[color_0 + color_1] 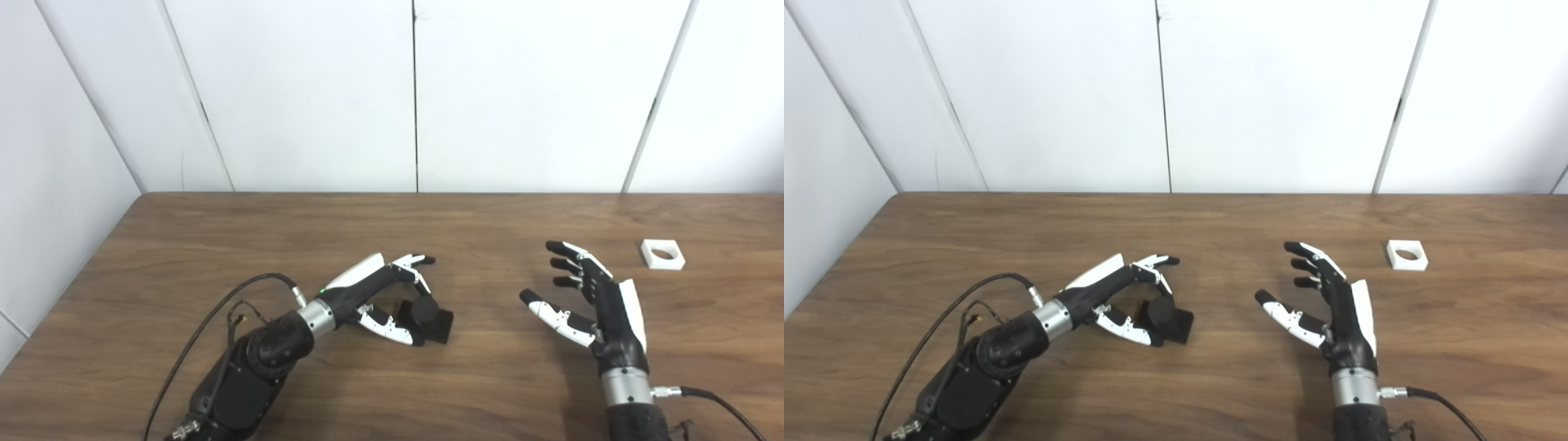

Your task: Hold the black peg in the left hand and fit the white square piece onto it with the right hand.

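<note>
The black peg [427, 315], a round stub on a square black base, rests on the brown table [392, 226] left of centre. My left hand [387, 291] curls around it, fingers above and thumb below, part shut on it. The white square piece [662, 254] with a round hole lies flat at the right, far side. My right hand [588, 303] hovers open, palm facing left, a short way to the near left of the white piece and not touching it.
White wall panels stand behind the table's far edge. A black cable [208, 324] loops off my left forearm over the tabletop, and another cable [710, 401] leaves the right wrist. Bare wood lies between the two hands.
</note>
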Controlling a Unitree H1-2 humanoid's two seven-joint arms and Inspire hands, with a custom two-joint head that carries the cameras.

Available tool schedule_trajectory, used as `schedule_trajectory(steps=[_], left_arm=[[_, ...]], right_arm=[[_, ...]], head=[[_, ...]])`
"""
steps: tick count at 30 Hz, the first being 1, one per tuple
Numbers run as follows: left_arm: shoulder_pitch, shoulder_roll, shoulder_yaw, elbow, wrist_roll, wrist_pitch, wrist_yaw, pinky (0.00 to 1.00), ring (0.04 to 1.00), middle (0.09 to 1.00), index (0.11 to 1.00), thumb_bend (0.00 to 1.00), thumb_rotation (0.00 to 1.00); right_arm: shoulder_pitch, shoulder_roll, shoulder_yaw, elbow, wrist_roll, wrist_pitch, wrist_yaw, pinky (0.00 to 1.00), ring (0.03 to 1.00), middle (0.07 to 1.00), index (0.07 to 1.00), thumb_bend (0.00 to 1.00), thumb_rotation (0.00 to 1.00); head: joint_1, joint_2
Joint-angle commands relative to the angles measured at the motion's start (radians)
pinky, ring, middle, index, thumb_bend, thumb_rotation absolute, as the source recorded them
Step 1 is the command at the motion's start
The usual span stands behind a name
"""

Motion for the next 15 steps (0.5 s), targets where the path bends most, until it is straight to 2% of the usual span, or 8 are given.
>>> schedule_trajectory(steps=[1, 2, 7, 8, 9, 10, 12, 15], left_arm=[[-0.004, 0.005, -0.016, -0.007, -0.001, 0.006, -0.043, 0.96, 1.000, 0.964, 0.493, 0.52, 0.08], [-0.005, 0.005, -0.015, -0.008, 0.001, 0.004, -0.043, 0.97, 1.000, 0.964, 0.493, 0.52, 0.08], [-0.008, 0.008, -0.015, -0.014, 0.009, 0.007, -0.045, 0.98, 1.000, 0.969, 0.498, 0.52, 0.08], [-0.009, 0.009, -0.015, -0.016, 0.010, 0.007, -0.045, 0.98, 1.000, 0.969, 0.528, 0.59, 0.12], [-0.009, 0.009, -0.015, -0.018, 0.013, 0.008, -0.045, 0.97, 1.000, 0.969, 0.588, 0.73, 0.18], [-0.010, 0.010, -0.014, -0.020, 0.014, 0.011, -0.044, 0.97, 1.000, 0.969, 0.621, 0.80, 0.21], [-0.010, 0.011, -0.013, -0.023, 0.017, 0.016, -0.045, 0.96, 1.000, 0.971, 0.657, 0.86, 0.24], [-0.010, 0.013, -0.011, -0.027, 0.016, 0.021, -0.046, 0.96, 1.000, 0.972, 0.677, 0.87, 0.24]], right_arm=[[-0.025, 0.012, -0.007, -0.040, 0.008, -0.021, -0.011, 0.65, 0.769, 0.819, 0.753, 0.56, 0.19], [-0.024, 0.013, -0.008, -0.039, 0.010, -0.024, -0.011, 0.62, 0.749, 0.819, 0.754, 0.56, 0.19], [-0.025, 0.011, -0.010, -0.039, 0.004, -0.021, -0.009, 0.66, 0.768, 0.818, 0.759, 0.55, 0.19], [-0.025, 0.012, -0.010, -0.040, 0.003, -0.018, -0.010, 0.66, 0.766, 0.818, 0.758, 0.55, 0.19], [-0.025, 0.013, -0.010, -0.041, 0.002, -0.017, -0.010, 0.65, 0.761, 0.816, 0.757, 0.56, 0.19], [-0.025, 0.014, -0.011, -0.042, 0.002, -0.013, -0.010, 0.65, 0.757, 0.815, 0.756, 0.56, 0.20], [-0.025, 0.016, -0.012, -0.044, 0.005, -0.009, -0.009, 0.65, 0.760, 0.817, 0.756, 0.56, 0.20], [-0.025, 0.015, -0.011, -0.048, -0.002, -0.006, -0.009, 0.65, 0.761, 0.814, 0.754, 0.56, 0.20]], head=[[0.001, 0.001], [0.000, 0.003], [-0.008, 0.006], [-0.011, 0.006], [-0.013, 0.007], [-0.015, 0.007], [-0.018, 0.008], [-0.021, 0.010]])
